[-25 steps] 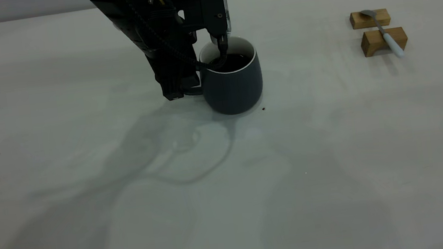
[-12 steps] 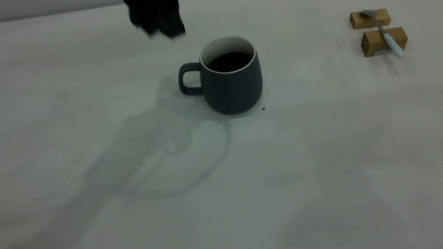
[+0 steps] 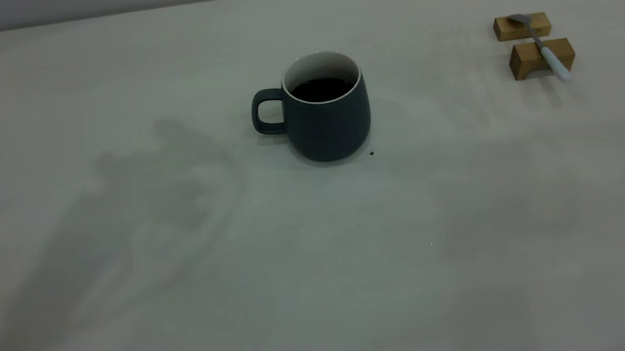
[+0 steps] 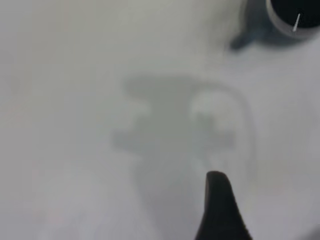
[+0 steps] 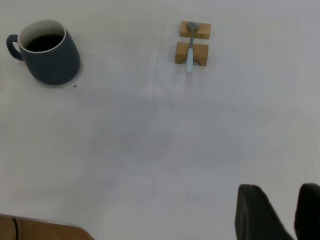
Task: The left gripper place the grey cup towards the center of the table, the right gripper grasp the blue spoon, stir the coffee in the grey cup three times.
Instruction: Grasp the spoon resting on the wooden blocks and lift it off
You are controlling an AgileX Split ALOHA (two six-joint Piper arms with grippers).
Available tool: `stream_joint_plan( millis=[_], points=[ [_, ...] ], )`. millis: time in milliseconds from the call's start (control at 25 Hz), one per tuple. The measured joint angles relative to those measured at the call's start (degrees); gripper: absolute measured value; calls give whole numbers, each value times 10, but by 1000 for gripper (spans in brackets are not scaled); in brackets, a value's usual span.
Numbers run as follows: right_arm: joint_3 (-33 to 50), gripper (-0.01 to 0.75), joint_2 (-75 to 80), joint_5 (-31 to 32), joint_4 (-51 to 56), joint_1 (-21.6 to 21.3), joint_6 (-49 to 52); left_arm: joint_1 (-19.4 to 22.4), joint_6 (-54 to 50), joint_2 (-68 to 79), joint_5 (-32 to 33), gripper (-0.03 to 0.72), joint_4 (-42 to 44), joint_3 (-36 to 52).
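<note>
1. The grey cup (image 3: 328,108) is standing upright on the counter (image 3: 324,269), roughly midway between the counter's left and right edges and nearer the far edge than the near one in the exterior view
2. Its loop handle (image 3: 267,112) is pointing toward the left edge of the counter, and nothing is touching the cup
3. The coffee (image 3: 323,88) is sitting dark and flat inside the cup, below the white inner wall
4. A tiny dark speck (image 3: 372,154) is lying on the counter just beside the cup's base, on the side toward the right edge
5. The blue spoon (image 3: 541,47) is lying across two tan wooden blocks (image 3: 539,58) near the far right corner of the counter, well apart from the cup
6. The spoon's grey bowl is resting on the farther block and its pale blue handle is crossing the nearer block, its tip overhanging toward the near edge
7. The left pincer (image 4: 220,210) is out of the exterior view; in the left wrist view only one dark finger is showing above the bare counter, with the cup off at the corner of that picture, but it is standing wide open
8. The right pincer (image 5: 282,212) is hanging high over the counter in the right wrist view, well apart from both spoon and cup, its two dark fingers parted with a gap between them and gripping nothing
</note>
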Motion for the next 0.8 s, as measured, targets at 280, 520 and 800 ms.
stream_joint_plan(
  millis=[280,520,800],
  points=[
    [0,240,0,0,0,0,0,25,-90,-69,146,563,33,6],
    [0,240,0,0,0,0,0,27,-134,-181,146,563,55,121],
    [0,240,0,0,0,0,0,48,-193,-381,146,563,40,318]
  ],
)
